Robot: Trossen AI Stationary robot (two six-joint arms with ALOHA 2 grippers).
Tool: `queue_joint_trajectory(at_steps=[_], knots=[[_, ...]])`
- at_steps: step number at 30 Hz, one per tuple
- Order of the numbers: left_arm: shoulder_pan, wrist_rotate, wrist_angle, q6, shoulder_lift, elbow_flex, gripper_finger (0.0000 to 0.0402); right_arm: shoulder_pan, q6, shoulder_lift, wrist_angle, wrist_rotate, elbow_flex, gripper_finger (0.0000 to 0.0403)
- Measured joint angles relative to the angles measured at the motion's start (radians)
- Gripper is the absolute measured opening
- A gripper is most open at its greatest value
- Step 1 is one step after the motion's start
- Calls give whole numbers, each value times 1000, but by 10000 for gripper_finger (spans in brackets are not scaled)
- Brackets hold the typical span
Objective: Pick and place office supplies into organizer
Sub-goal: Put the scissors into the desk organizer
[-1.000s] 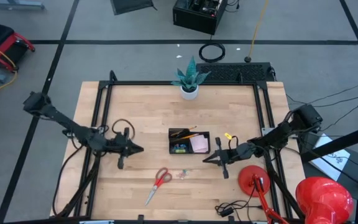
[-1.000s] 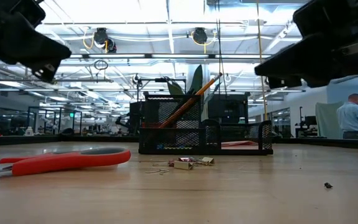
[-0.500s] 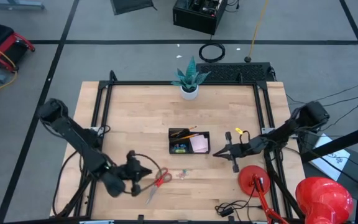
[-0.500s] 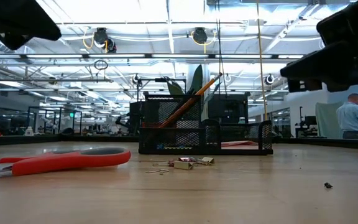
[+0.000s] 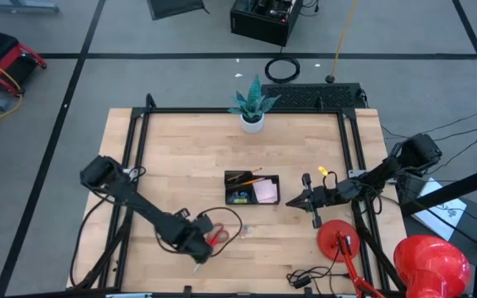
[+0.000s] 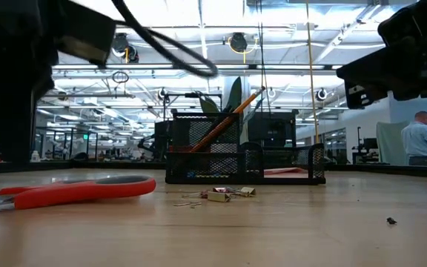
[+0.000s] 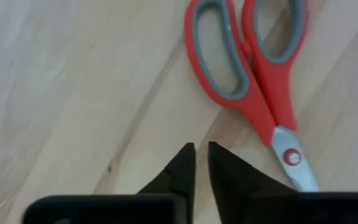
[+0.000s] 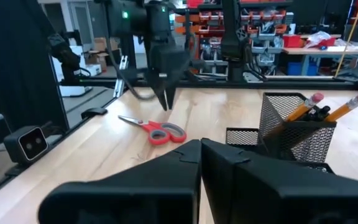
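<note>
My left pincer (image 7: 201,155) hangs over the desk (image 5: 189,157) just beside the red-handled scissors (image 7: 253,81), its tips a narrow slit apart and gripping nothing. The scissors lie flat near the desk's front edge, with the cluster of small pale clips (image 6: 217,195) close by. The black organizer (image 5: 252,189) sits mid-desk, an orange pencil (image 6: 224,119) leaning in it. My right pincer (image 8: 201,149) waits beside the organizer, tips pressed together, empty.
</note>
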Motion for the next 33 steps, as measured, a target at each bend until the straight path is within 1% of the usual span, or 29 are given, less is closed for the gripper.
queue_joint_trajectory(at_steps=[3,6,9,13,15,17,19,22,25,33], knots=[[27,39,5,66,26,20,88,0,9,0,0,0,0,0],[45,36,18,74,26,25,139,0,9,0,0,0,0,0],[60,43,81,52,26,25,196,0,9,0,0,0,0,0],[68,94,192,10,29,25,268,0,9,0,-1,0,0,0],[68,105,219,-12,35,26,297,0,10,0,-2,0,0,0],[68,105,212,-34,36,26,320,0,22,0,-2,0,0,0],[68,105,204,-65,37,26,336,0,32,0,-10,0,-1,0],[65,108,192,-96,42,25,349,0,33,0,-13,0,-1,0],[60,109,199,-115,52,26,351,0,26,0,-14,0,-1,0],[71,131,206,-119,137,30,351,0,1,0,-8,1,-1,0]])
